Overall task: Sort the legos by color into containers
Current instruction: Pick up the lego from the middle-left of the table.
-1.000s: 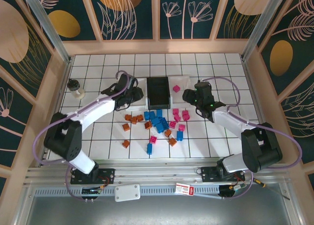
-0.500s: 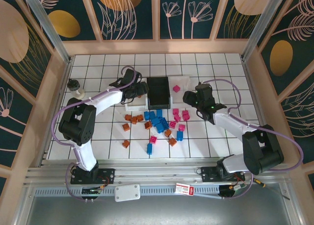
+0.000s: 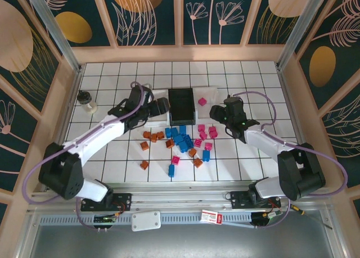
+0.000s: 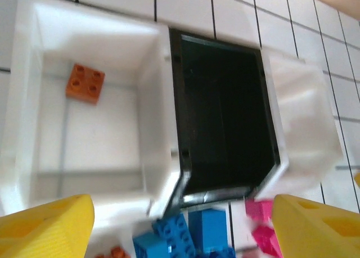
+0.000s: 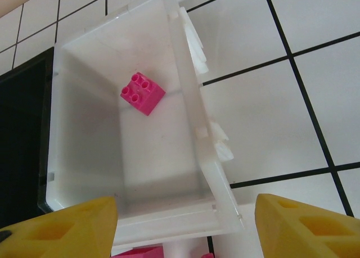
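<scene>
Left gripper (image 4: 181, 204): yellow fingers spread wide, nothing between them; it hangs above the near edge of the left white tray (image 4: 25, 100); one orange brick (image 4: 84, 84) lies flat, studs up, on that tray's floor near the far-left corner.

Right gripper (image 5: 185, 204): fingers likewise parted and empty, poised over the near rim of the right white tray (image 5: 191, 129); a single magenta brick (image 5: 142, 93) sits inside it, toward the far end.

Change over the last second: the left arm's links have swung and re-posed while its claw has kept close to the same tray; the right arm has barely stirred; the magenta brick is in the same spot in every overhead picture; the overhead view does not show when the orange one landed, the arm covering that tray.

Black tray (image 4: 225, 100) between the two white ones: floor bare, no brick in it.

Loose legos (image 3: 180, 141) remain clustered on the tiled table just in front of the trays; blue bricks (image 3: 181, 139) in the middle, orange-brown to the left, magenta to the right; the scatter looks unaltered across the three overhead pictures.

Reading: both drop-offs look complete; colours are assigned to the outer trays, leaving black for blue; the task is barely begun; each claw now seems free to go to the pile.
</scene>
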You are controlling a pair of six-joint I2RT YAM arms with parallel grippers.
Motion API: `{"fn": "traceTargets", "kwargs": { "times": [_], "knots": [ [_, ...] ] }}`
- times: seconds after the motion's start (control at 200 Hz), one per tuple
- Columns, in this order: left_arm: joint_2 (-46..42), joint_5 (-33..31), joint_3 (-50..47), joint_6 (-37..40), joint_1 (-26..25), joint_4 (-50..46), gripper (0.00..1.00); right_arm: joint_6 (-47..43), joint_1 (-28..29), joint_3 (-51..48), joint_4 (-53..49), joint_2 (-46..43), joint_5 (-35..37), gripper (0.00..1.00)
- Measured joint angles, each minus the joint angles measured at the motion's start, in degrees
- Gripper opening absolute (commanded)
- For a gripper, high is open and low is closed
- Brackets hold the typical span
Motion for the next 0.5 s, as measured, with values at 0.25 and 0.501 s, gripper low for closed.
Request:
{"fn": "traceTargets", "kwargs": {
  "times": [0.25,0.501],
  "knots": [
    [-8.50,0.13,-14.86,-1.03,-3.54,-8.46,0.81,-0.02,0.00,-0.85,0.20,0.02,-0.13,0.66],
    [-16.70,0.11,-20.02,-4.92,-8.66,-16.52,0.80,-0.02,0.00,-0.92,0.42,0.02,-0.11,0.67]
  ]
}}
